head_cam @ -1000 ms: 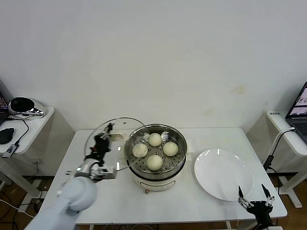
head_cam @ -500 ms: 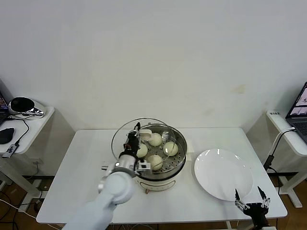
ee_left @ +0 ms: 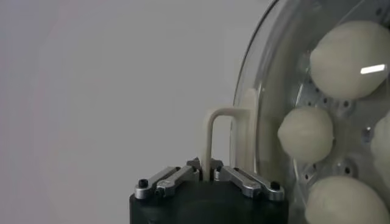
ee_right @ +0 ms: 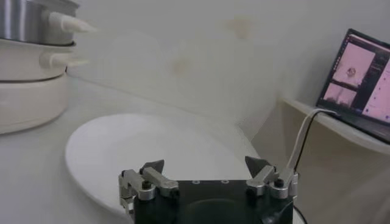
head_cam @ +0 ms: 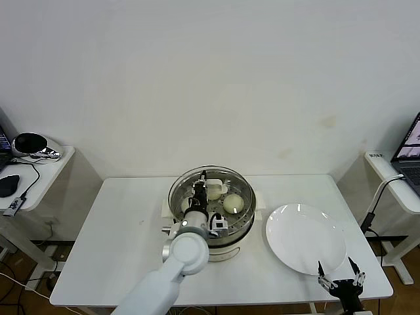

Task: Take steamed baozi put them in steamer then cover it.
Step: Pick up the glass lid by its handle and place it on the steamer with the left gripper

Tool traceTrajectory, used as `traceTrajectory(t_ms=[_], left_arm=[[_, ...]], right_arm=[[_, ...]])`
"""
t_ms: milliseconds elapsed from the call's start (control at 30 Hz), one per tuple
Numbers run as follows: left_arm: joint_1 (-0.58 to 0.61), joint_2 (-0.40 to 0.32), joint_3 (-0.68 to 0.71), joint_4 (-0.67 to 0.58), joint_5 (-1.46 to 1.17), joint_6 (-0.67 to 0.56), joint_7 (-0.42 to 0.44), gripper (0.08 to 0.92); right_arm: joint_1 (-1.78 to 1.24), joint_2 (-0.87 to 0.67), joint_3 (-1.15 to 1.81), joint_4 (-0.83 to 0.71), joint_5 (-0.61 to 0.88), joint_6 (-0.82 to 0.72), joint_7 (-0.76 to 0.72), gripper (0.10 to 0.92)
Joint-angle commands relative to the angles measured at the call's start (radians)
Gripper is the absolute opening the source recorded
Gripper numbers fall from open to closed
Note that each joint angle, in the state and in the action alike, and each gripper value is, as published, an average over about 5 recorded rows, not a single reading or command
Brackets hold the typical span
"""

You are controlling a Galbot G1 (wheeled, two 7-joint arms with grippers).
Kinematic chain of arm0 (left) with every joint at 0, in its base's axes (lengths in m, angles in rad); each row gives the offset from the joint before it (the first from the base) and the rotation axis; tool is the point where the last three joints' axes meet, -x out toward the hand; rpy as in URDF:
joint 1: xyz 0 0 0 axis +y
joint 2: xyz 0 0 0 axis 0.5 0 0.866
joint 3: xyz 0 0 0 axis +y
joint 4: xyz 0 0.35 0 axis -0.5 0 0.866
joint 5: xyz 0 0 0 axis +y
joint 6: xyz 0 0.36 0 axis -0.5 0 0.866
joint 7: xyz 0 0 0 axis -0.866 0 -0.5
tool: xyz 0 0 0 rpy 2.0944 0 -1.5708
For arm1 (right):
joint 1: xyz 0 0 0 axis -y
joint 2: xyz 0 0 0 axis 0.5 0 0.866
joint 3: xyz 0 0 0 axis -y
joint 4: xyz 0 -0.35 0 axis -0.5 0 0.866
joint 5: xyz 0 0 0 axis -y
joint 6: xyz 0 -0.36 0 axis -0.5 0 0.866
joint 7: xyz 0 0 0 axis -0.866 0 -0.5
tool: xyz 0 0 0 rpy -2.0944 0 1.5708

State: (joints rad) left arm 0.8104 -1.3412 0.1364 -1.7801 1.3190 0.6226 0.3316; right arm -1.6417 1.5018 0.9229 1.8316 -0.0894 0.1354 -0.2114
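Left gripper (ee_left: 209, 176) pinched tight on the cream-white handle (ee_left: 220, 137) of the cover (head_cam: 211, 191), held from the near side. Cover carried over the steamer (head_cam: 241, 226), roughly concentric with the pot rim; not possible to tell whether seated or just above. Steamer positioned at the middle of the table (head_cam: 125, 236), nearer the far edge. Steamed baozi (ee_left: 306, 134) visible through the glass, resting on the perforated tray; not all four countable past the arm.

Right gripper (ee_right: 208, 175) parked off the near right corner of the table, jaws spread wide, holding nothing, just beside the near rim of the white plate (head_cam: 295, 223).

Handling notes, as judgement:
- Glass cover: rigid, moderately heavy, brittle, smooth-surfaced. Grip on the handle only; rim and glass likely to slip.
- Narrow handle in a two-finger pinch: prone to swinging or tilting. Keep level during lowering.
- Metal rim to meet the pot rim evenly; uneven contact likely to leave the cover cocked.
- Baozi: soft, light, easily dented. Avoid downward pressure through the cover.
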Motion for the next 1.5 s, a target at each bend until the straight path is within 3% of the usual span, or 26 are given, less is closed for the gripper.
traceTrajectory(t_ms=[33, 1167, 1267, 1500], left_arm=[[-0.003, -0.056, 0.012, 0.042, 0.05, 0.007, 0.008, 0.152], [0.057, -0.074, -0.027, 0.048, 0.106, -0.035, -0.033, 0.153], [0.063, -0.076, -0.027, 0.039, 0.095, -0.037, -0.04, 0.193], [0.09, -0.073, -0.028, -0.008, 0.056, -0.032, -0.055, 0.39]], right_arm=[[0.001, 0.0, -0.002, -0.004, -0.005, 0.001, 0.001, 0.823], [0.001, -0.008, -0.022, -0.013, 0.001, 0.007, -0.002, 0.823], [0.002, -0.007, -0.024, -0.014, 0.0, 0.006, -0.002, 0.823], [0.001, -0.004, -0.028, -0.011, -0.003, 0.007, -0.003, 0.823]])
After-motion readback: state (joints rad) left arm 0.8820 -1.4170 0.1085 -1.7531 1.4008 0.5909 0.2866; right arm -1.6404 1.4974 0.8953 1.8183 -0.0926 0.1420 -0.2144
